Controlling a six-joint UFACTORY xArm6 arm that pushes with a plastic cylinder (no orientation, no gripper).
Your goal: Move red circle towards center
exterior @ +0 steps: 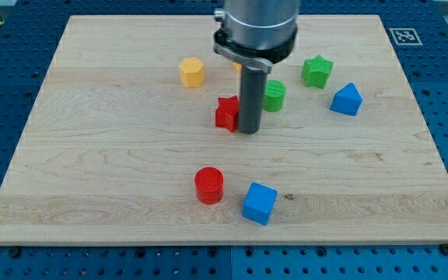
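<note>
Camera view shows my tip point(249, 131), a bare rod tool holding nothing, touching the red star point(226, 113) on its right. Well below, toward the view's bottom, the red circle point(208, 185) sits on the surface point(92, 155) beside a blue cube point(259, 203).

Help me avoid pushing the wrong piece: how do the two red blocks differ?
Shape: the red circle is a round cylinder; the red star has points.
Place: the red circle sits toward the view's bottom, beside the blue cube; the red star lies near the board's middle.
Relative to my tip: the red star is right beside it on the view's left; the red circle stands well apart.
Both are red.
</note>
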